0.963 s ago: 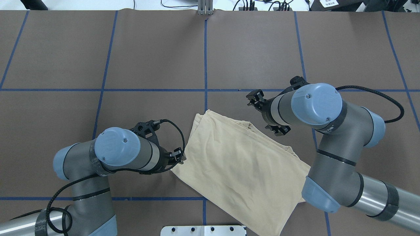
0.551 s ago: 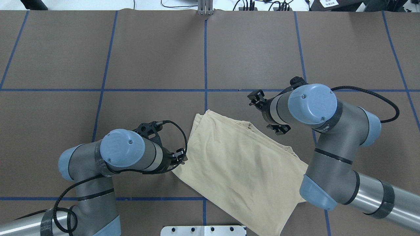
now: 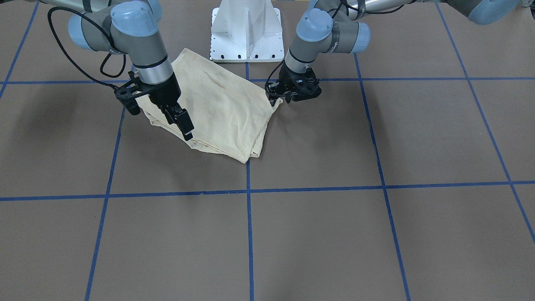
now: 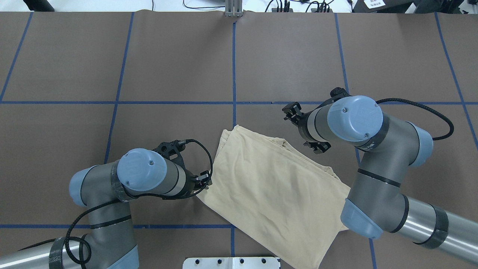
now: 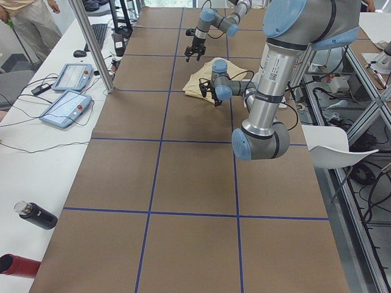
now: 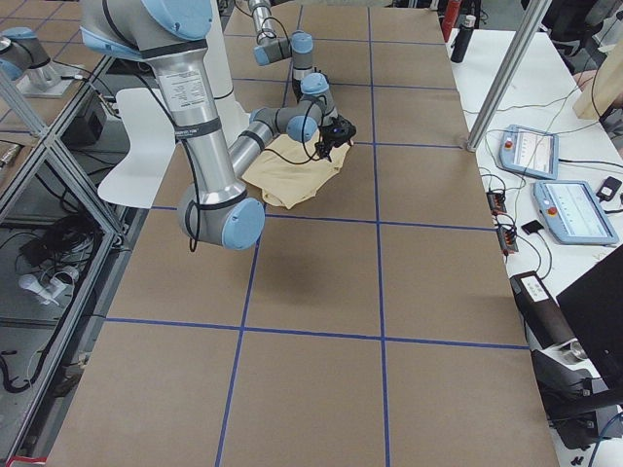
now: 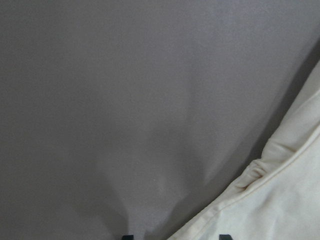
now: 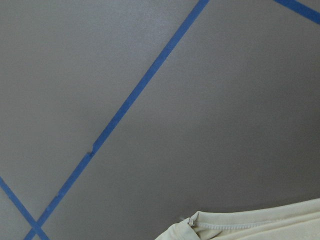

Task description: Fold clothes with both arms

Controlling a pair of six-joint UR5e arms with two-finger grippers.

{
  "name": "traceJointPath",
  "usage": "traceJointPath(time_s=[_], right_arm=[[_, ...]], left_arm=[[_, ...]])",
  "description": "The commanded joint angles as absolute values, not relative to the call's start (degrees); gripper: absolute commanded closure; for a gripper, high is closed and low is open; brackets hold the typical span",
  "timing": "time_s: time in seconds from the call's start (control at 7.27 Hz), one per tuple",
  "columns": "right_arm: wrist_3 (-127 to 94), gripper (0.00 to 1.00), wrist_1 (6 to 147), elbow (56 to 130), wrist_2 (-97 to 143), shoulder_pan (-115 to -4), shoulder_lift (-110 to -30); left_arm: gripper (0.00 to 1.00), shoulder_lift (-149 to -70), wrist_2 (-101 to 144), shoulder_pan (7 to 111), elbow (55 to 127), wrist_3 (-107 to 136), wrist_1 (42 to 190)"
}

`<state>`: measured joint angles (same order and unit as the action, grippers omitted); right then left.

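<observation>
The clothes (image 4: 269, 190) are one pale cream shirt, folded into a slanted rectangle and lying flat on the brown table near the robot's base. My left gripper (image 4: 204, 182) is low at the shirt's left corner. The left wrist view shows its fingertips (image 7: 127, 236) apart, with the hem of the clothes (image 7: 280, 200) running in between them. My right gripper (image 3: 184, 125) hangs a little above the far edge of the clothes (image 3: 217, 108), with nothing in its fingers. The right wrist view catches only the collar edge of the clothes (image 8: 260, 225).
The white pedestal (image 3: 246, 29) stands just behind the shirt. Blue tape lines (image 4: 233, 67) divide the brown table cover. In the exterior left view, two control tablets (image 5: 67, 107), cables and a dark bottle (image 5: 36, 215) lie on the side bench, and a person (image 5: 24, 21) stands at the far corner.
The left arm has sunk slightly at the shirt's corner. The right arm has sunk a little. The shirt has not moved.
</observation>
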<state>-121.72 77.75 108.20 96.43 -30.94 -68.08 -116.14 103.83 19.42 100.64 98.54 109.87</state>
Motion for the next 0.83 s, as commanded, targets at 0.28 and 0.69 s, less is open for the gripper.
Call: traceJointPath(time_s=[0.28, 0.69], right_arm=[[-121.7, 0.0, 77.8, 107.8, 96.3, -30.9, -68.1], [-121.7, 0.0, 77.8, 106.9, 95.5, -30.9, -68.1]], left_arm=[[0.6, -116.4, 104.2, 19.2, 100.5, 98.7, 110.0], [1.0, -116.5, 104.2, 19.2, 100.5, 98.6, 110.0]])
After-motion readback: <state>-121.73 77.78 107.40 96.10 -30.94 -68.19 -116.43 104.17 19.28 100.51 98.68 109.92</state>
